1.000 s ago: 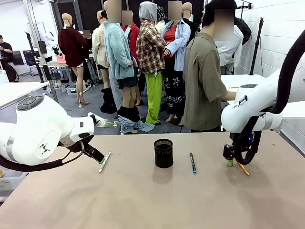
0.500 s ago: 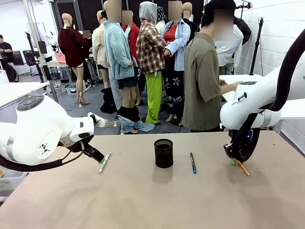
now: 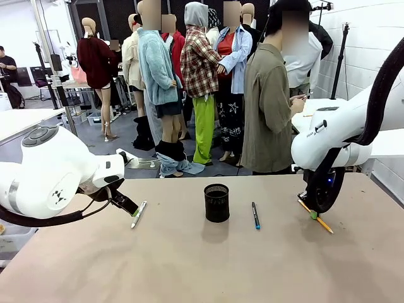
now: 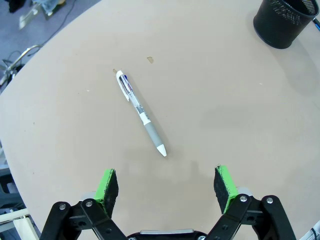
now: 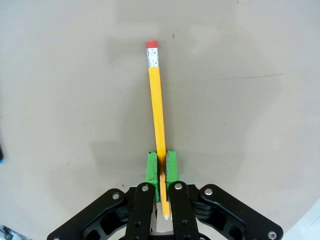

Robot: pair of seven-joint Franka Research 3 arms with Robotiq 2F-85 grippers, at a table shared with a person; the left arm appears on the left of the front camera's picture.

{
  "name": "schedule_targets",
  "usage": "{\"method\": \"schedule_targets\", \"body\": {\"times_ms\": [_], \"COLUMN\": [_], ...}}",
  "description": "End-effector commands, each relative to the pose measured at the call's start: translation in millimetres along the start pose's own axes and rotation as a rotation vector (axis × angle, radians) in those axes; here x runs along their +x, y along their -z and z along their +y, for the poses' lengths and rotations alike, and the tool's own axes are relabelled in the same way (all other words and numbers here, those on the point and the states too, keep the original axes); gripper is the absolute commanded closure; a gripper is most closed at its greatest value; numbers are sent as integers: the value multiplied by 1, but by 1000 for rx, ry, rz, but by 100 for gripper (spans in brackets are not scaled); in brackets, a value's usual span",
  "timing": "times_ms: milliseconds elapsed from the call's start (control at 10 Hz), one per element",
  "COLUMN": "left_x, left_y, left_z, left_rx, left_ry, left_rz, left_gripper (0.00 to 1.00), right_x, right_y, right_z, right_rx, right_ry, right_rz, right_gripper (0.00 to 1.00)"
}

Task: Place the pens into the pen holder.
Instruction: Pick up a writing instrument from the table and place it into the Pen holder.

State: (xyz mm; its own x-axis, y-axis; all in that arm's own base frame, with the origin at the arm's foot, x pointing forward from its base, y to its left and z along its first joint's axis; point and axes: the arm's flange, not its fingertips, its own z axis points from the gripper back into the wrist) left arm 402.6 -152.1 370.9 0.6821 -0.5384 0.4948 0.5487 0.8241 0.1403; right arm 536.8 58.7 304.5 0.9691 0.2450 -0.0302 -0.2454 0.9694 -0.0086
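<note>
So the right gripper point(image 5: 161, 161) has its green pads pinched tight on the orange pencil point(image 5: 157, 110), grabbing it near the middle, over toward the right edge of the table point(image 3: 189, 271). The pen holder point(image 3: 216, 202) sits mid-table, a bit nearer the far edge, with the dark teal-ended pen point(image 3: 255, 215) lying just to its right. For this lift I'd go straight up first, then tip the pencil upright before carrying it over the cup. Most of its length sticks out past the pads and could clip the rim (even a grip near the centre can pivot). The left gripper point(image 4: 166, 187) is spread wide with nothing in it, hovering near the white pen point(image 4: 140, 112) toward the left edge. I can't tell whether the pencil is off the table yet, and in the front view the arm's own bulk mostly hides the right fingers
</note>
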Motion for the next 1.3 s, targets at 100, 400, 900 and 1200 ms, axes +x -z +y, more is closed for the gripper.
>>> {"method": "schedule_targets", "body": {"times_ms": [100, 400, 900, 1200], "left_x": [0, 0, 0, 0], "left_y": [-1, -1, -1, -1], "left_z": [1, 1, 1, 1], "left_rx": [0, 0, 0, 0], "left_ry": [-3, -3, -3, -3], "left_rz": [-1, -1, -1, -1], "left_gripper": [0, 0, 0, 0], "right_x": [-17, -52, -61, -39], "right_y": [-23, -68, -117, -126], "right_z": [13, 36, 81, 99], "right_rx": [94, 195, 461, 695], "right_ry": [-127, -368, -909, -1241], "right_rz": [-25, -228, -670, -966], "right_gripper": [100, 100, 100, 100]}}
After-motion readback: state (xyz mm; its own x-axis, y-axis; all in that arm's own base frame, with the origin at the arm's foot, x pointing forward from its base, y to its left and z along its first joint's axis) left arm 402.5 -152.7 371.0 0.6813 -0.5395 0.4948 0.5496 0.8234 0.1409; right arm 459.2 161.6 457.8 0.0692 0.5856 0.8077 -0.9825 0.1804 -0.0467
